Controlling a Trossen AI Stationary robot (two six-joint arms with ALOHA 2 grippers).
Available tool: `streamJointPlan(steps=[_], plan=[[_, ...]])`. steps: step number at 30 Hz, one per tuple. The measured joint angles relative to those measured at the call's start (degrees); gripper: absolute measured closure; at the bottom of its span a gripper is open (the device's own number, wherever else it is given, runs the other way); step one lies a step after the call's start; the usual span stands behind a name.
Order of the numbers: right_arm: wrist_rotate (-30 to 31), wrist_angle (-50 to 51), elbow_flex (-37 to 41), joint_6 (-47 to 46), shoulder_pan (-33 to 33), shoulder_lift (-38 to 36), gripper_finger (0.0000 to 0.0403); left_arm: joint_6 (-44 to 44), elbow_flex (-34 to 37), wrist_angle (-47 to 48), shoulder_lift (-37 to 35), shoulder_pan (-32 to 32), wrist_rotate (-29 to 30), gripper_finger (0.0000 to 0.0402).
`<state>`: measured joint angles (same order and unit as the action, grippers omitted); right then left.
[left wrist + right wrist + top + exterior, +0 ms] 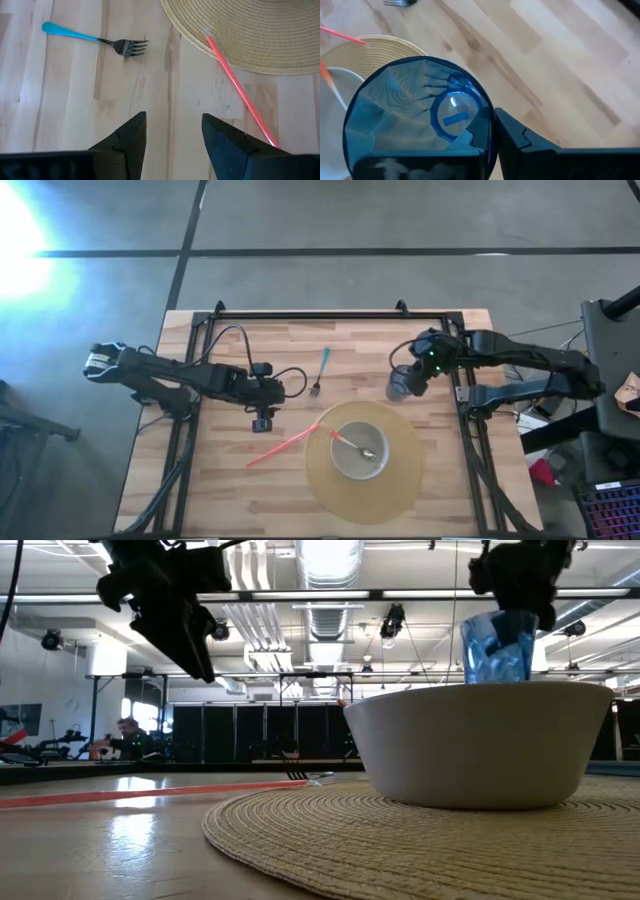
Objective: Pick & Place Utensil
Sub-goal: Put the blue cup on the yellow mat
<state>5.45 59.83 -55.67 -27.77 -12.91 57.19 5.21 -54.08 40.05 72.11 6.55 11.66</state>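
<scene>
A fork with a light-blue handle [320, 372] [95, 40] lies flat on the wooden table, beyond the woven placemat [400, 490]. A thin red stick [285, 445] [235, 80] lies on the table with its far end on the mat's edge. A white bowl [360, 452] stands on the mat with an orange-handled spoon [352, 444] in it. My left gripper [262, 420] [172, 122] hovers open above bare wood, near the stick and short of the fork. My right gripper [410, 378] [492, 125] is shut on a clear blue cup [398, 385] [497, 645]. My right gripper holds the blue cup by its rim and wall [487, 107], on the side nearest the wrist. One finger [479, 134] is inside the cup and the other [530, 145] outside. The fingers slant down from above. The cup hangs upright, mouth up, clear of the table.
The placemat with the bowl fills the near right of the table. A black metal frame [330, 313] runs along the table's far and side edges. Bare wood lies between the fork and the left arm.
</scene>
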Motion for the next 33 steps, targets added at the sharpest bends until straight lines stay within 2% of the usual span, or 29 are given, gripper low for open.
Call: streamJointPlan(steps=[8, 16, 24, 33], plan=[[-0.79, -0.02, 6.77, -4.02, 0.00, -5.78, 0.0390, -0.02, 0.00, -1.43, -0.01, 0.00, 0.00, 0.0219], [-4.54, 0.23, 11.62, -8.15, 2.30, -6.79, 0.0390, -0.04, 0.00, -1.53, -0.01, 0.00, -0.12, 0.0219], [-3.54, -0.31, 12.35, -13.80, 12.51, -6.01, 0.0390, -0.04, 0.00, -1.53, -0.01, 0.00, -0.17, 0.0219], [5.59, -0.35, 12.73, -24.84, 28.05, -5.18, 0.0390, -0.04, 0.00, -1.66, -0.01, 0.00, -0.18, 0.0219]])
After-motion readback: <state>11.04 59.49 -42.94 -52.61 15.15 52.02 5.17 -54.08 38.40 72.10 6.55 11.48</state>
